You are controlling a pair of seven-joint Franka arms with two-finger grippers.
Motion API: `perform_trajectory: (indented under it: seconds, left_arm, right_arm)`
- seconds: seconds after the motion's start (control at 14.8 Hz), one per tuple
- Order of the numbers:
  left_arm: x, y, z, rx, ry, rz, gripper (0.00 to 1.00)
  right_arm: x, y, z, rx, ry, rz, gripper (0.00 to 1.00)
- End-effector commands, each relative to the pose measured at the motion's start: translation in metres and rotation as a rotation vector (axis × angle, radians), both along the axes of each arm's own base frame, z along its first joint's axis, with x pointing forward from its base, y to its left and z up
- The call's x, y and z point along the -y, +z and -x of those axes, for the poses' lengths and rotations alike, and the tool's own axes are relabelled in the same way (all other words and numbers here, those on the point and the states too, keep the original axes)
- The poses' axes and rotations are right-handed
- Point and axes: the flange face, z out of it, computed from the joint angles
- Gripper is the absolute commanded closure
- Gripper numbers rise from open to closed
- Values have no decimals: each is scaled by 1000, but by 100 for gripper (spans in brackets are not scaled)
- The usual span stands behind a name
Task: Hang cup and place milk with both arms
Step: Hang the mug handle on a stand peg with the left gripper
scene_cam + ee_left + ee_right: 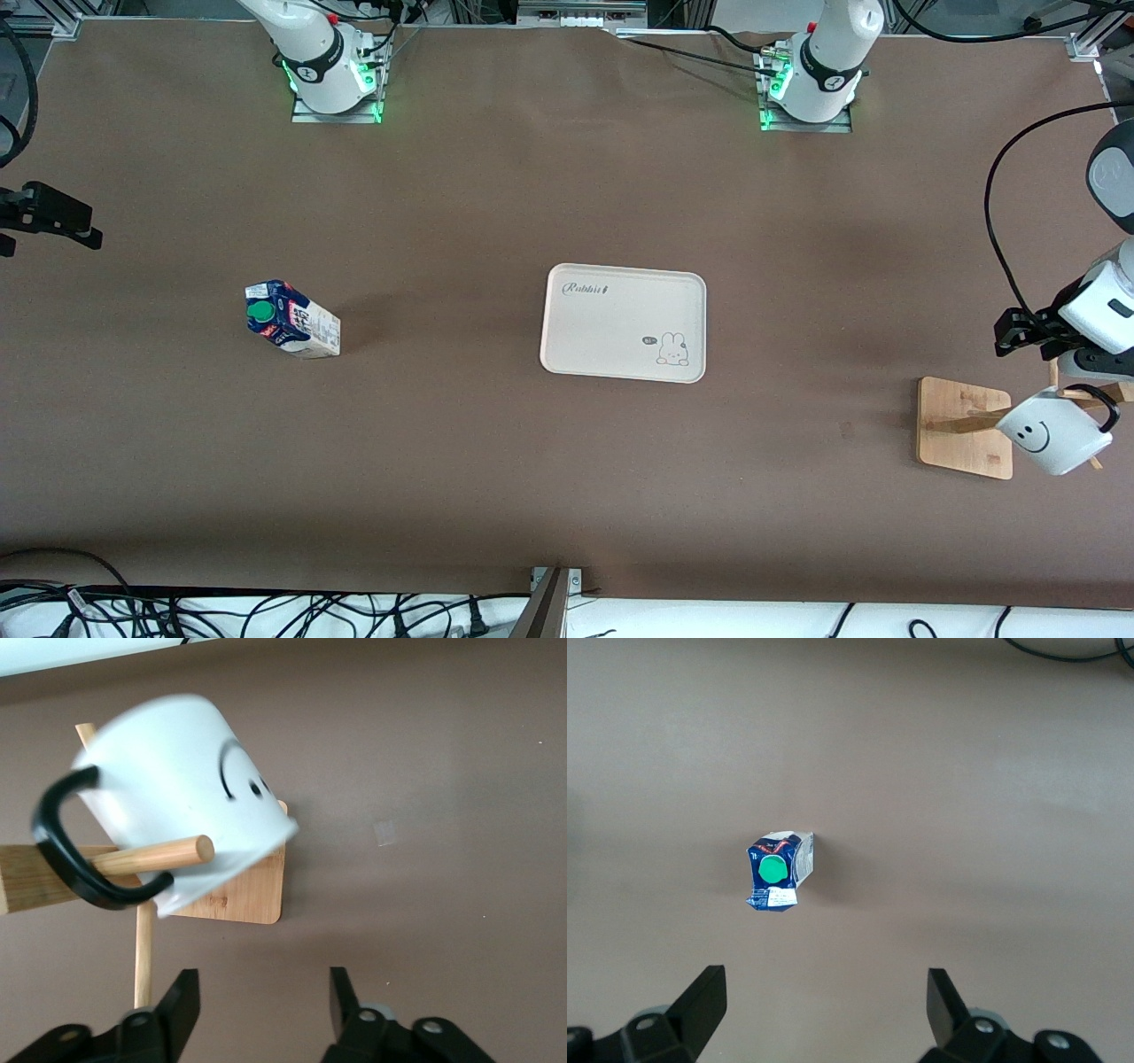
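Cup (pixel 186 797) hanging by its handle on the wooden rack's (pixel 964 427) peg, free of the open, empty left hand (pixel 263 1003); milk (pixel 778 872) upright on desk (pixel 496 461), at 12 o'clock of the wide-open, empty right hand (pixel 824 1003) above it

The cup (pixel 177 780), hanging just ahead of the left gripper (pixel 262 1010), looks like glossy white ceramic with a smooth black handle. The peg through that handle belongs to a rack (pixel 239 890) of pale, matt wood with visible grain. The left gripper's fingers (pixel 182 1001) are matt black plastic. Below the right gripper (pixel 824 1005), the milk (pixel 778 873) is printed carton paper with a slight sheen and a smooth green plastic cap. The table (pixel 496 177) is a matt brown, paper-like sheet. The tray (pixel 576 350) looks like smooth cream plastic.
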Motion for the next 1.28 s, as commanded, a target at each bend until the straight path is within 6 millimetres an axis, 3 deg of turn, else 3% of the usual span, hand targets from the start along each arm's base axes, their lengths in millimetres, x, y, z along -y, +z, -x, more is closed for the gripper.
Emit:
perform_trajectory:
  seconds: [0.0, 0.2, 0.4, 0.61, 0.88, 1.21]
  left_arm:
    - [11, 25, 4, 18, -33, 29, 0]
    - [44, 50, 13, 42, -80, 50, 0]
    - [84, 70, 44, -4, -43, 96, 0]
    - [110, 66, 71, -61, -4, 106, 0]
    - [106, 69, 84, -63, 6, 108, 0]
    - [107, 81, 83, -80, 4, 67, 0]
  right_arm:
    - [1, -4, 15, -17, 0, 4, 0]
    - [-2, -14, 14, -16, 2, 1, 0]
    - [-2, -17, 14, -8, 13, 4, 0]
    - [-4, -17, 12, -10, 22, 5, 0]
    - [-2, -21, 10, -16, 9, 1, 0]
    - [-4, -21, 10, -17, -13, 1, 0]
